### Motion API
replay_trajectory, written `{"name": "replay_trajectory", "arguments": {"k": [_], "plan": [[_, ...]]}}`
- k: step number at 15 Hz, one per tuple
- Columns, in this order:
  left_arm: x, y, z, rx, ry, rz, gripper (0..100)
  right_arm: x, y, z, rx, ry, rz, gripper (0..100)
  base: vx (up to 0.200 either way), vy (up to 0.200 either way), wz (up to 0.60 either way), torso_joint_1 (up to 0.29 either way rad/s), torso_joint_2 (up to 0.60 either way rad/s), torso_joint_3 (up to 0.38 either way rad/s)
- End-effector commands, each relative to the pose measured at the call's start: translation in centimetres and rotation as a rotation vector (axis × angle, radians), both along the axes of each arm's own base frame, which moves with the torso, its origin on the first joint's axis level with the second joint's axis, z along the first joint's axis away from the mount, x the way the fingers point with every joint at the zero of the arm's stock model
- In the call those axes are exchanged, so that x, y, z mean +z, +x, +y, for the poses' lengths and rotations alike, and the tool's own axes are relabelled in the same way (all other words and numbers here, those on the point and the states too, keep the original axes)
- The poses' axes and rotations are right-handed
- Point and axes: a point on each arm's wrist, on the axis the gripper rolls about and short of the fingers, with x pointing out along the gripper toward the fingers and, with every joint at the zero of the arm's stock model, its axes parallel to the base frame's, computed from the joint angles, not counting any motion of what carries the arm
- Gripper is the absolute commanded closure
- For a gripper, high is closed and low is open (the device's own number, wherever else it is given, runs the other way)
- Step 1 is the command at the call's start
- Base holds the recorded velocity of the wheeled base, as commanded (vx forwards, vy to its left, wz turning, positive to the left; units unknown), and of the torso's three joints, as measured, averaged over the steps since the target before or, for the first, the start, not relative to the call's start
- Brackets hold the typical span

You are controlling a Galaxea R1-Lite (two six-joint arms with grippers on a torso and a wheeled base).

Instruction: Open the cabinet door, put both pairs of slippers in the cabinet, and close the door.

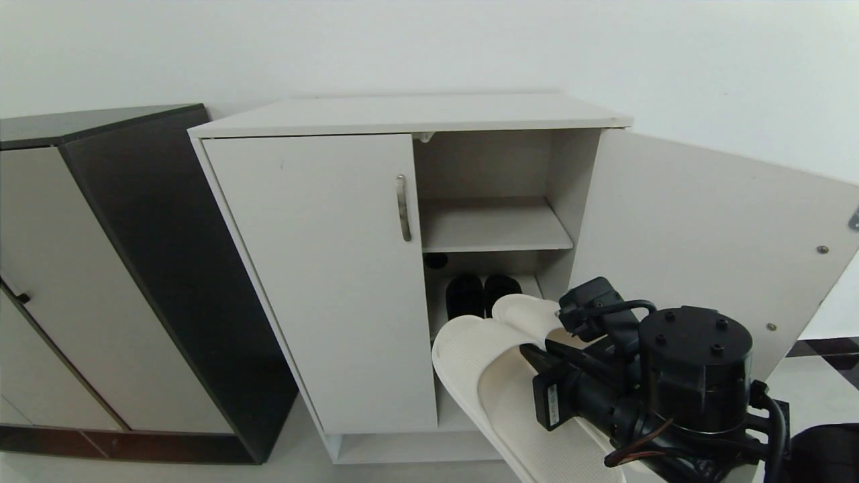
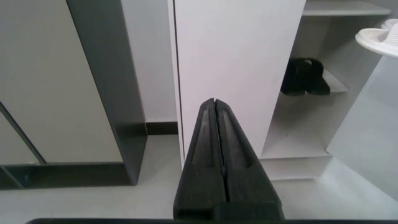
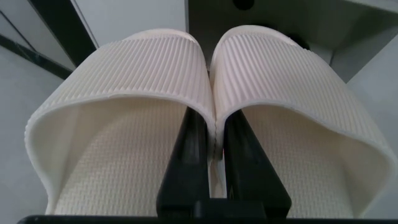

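Note:
A white cabinet (image 1: 416, 114) stands with its right door (image 1: 704, 228) swung wide open and its left door (image 1: 322, 268) closed. A pair of black slippers (image 1: 480, 293) (image 2: 306, 76) rests on the middle shelf inside. My right gripper (image 1: 537, 352) (image 3: 214, 134) is shut on a pair of white slippers (image 1: 483, 362) (image 3: 149, 81), pinching their inner edges together. It holds them toes-forward just in front of the open compartment, about level with the black pair. The white slippers (image 2: 380, 37) also show in the left wrist view. My left gripper (image 2: 214, 106) is shut and holds nothing, low in front of the closed door.
A dark-sided cabinet (image 1: 154, 235) stands close on the left of the white one. The upper shelf (image 1: 493, 228) is bare. A metal handle (image 1: 402, 208) runs down the closed door's edge. Pale floor lies in front.

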Motion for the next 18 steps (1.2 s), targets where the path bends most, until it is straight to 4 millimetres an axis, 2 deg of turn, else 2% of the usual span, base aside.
{"name": "replay_trajectory", "arguments": {"k": [1,4,9,10,11,12,15,16,18], "plan": [[0.0,0.0,0.0,0.001,0.0,0.002,100,-0.1,0.0,0.1,0.0,-0.003,0.002,100,0.0,0.0,0.0,-0.051,0.44,0.383],[0.0,0.0,0.0,0.001,0.0,0.0,100,-0.2,0.0,0.1,0.0,-0.005,0.004,100,0.0,0.0,0.0,-0.02,0.2,0.181],[0.0,0.0,0.0,0.002,-0.002,0.002,100,-0.5,0.1,0.1,-0.004,-0.044,-0.006,100,0.0,0.0,0.0,0.0,0.01,0.009],[0.0,0.0,0.0,0.002,-0.002,0.0,100,-0.4,0.3,0.2,-0.038,-0.066,-0.02,100,0.0,0.0,0.0,0.0,0.0,0.0],[0.0,0.0,0.0,0.002,0.0,0.0,100,-0.1,1.2,1.5,-0.132,-0.083,-0.034,100,0.0,0.0,0.0,0.0,0.0,0.0],[0.0,0.0,0.0,0.002,0.0,0.0,100,0.7,1.9,2.7,-0.222,-0.078,-0.034,100,0.0,0.0,0.0,0.0,0.0,0.0],[0.0,0.0,0.0,0.002,0.0,0.0,100,4.4,2.3,5.2,-0.257,-0.017,0.057,100,0.0,0.0,0.0,0.0,0.0,0.0],[0.0,0.0,0.0,0.002,0.0,0.002,100,6.2,2.4,5.9,-0.289,0.004,0.083,100,0.0,0.0,0.0,0.0,0.0,0.0],[0.0,0.0,0.0,0.004,0.0,0.0,100,8.1,3.2,7.2,-0.403,0.016,0.07,100,0.0,0.0,0.0,0.0,0.0,0.0]]}}
